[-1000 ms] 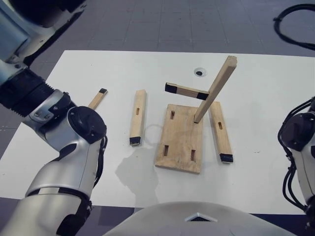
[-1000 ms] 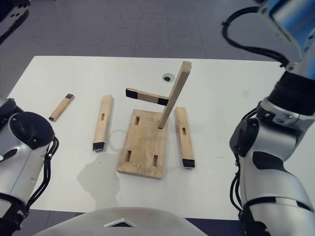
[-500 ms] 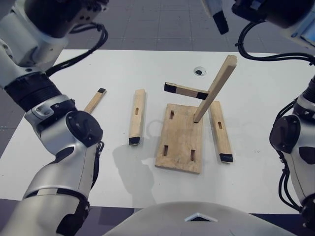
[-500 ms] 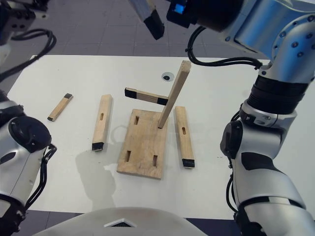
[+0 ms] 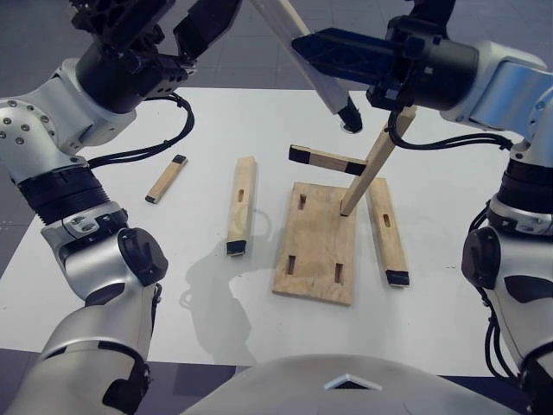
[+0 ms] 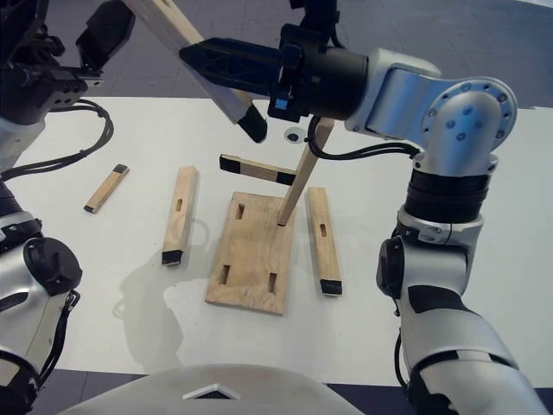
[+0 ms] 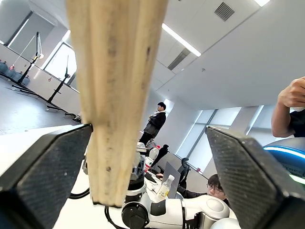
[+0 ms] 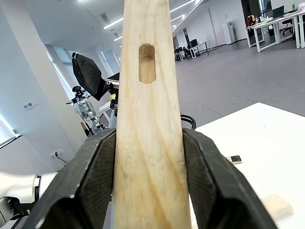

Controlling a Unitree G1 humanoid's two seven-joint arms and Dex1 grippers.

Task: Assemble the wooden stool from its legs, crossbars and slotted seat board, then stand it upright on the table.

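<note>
Your right gripper (image 8: 148, 143) is clamped on the held leg (image 8: 150, 95), with both fingers pressed flat to its sides just below an oval slot. That leg slants in the air over the far side of the table (image 5: 449, 173). Its black tip (image 5: 349, 111) points down and shows near the grommet hole (image 5: 350, 127). Your left gripper (image 7: 150, 138) stands wide around the leg's other end; I cannot tell whether either finger touches the wood.

Count four legs:
- the held one;
- a standing leg (image 5: 380, 151), tilted in the far right slot of the board (image 5: 315, 251);
- a left leg (image 5: 242, 203) lying flat just left of the board;
- a right leg (image 5: 385, 226) lying flat just right of it.

There are two crossbars. The joined crossbar (image 5: 327, 159), black at both ends, meets the standing leg above the table. The loose crossbar (image 5: 167, 177) lies well off to the left. There is one board, with three slots open.
</note>
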